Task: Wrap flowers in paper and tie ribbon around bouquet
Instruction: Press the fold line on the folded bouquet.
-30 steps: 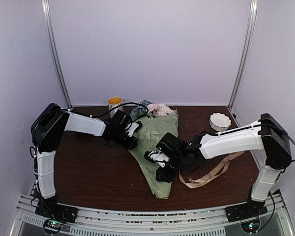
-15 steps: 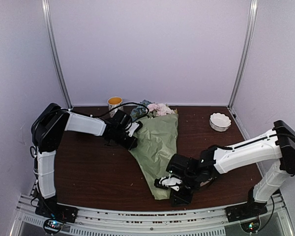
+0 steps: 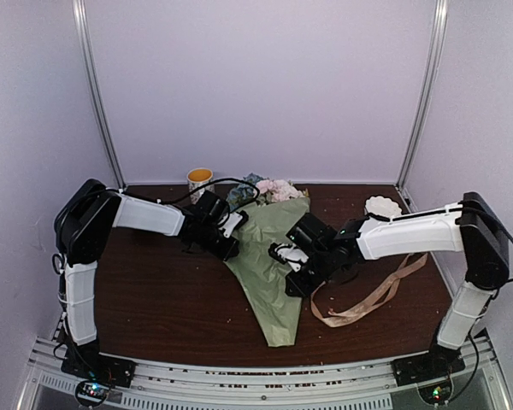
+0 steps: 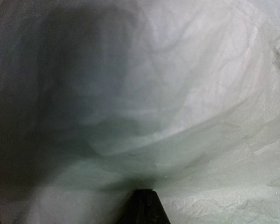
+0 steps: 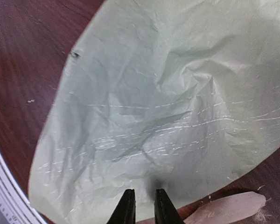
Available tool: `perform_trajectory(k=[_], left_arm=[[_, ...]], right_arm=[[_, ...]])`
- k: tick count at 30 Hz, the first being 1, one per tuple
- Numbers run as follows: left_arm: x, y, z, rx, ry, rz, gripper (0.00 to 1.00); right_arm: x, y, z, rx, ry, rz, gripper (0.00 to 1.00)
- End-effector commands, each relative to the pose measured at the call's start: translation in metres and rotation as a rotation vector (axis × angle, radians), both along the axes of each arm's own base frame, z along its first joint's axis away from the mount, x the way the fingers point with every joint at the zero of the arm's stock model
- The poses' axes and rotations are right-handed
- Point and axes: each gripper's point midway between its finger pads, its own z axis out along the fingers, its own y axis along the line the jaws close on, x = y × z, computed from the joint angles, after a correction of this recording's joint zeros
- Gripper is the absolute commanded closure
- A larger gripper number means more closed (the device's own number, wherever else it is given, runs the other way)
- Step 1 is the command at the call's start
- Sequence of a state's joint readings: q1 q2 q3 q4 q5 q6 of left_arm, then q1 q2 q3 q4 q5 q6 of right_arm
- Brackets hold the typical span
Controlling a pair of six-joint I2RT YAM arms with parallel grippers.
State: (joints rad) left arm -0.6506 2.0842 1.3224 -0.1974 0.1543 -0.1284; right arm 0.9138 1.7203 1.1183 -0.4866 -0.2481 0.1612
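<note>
My left claw is pinched shut on the left edge of the paper. My right claw hovers over that sheet, jaws barely parted and empty. The ribbon lies just right of it, with the flowers beyond.

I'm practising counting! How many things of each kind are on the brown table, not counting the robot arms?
Bouquet: 1
Ribbon: 1
Cup: 1
White dish: 1
Sheet of paper: 1
Total: 5
</note>
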Motion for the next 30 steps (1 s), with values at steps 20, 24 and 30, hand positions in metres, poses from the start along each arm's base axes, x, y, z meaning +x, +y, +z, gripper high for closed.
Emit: perform_trajectory(k=[20,24,30], left_arm=[[-0.020,0.031,-0.051,0.156,0.113,0.015,0.94],[-0.020,0.032,-0.051,0.155,0.114,0.018,0.94],[-0.021,0.032,-0.052,0.151,0.119,0.018,0.94]], right_arm=[[-0.116,-0.029,0.000,-0.163,0.049,0.285,0.85],[-0.086,0.012,0.021,-0.101,-0.065,0.272,0.85],[-0.055,0.066,0.011,-0.110,-0.128,0.283,0.85]])
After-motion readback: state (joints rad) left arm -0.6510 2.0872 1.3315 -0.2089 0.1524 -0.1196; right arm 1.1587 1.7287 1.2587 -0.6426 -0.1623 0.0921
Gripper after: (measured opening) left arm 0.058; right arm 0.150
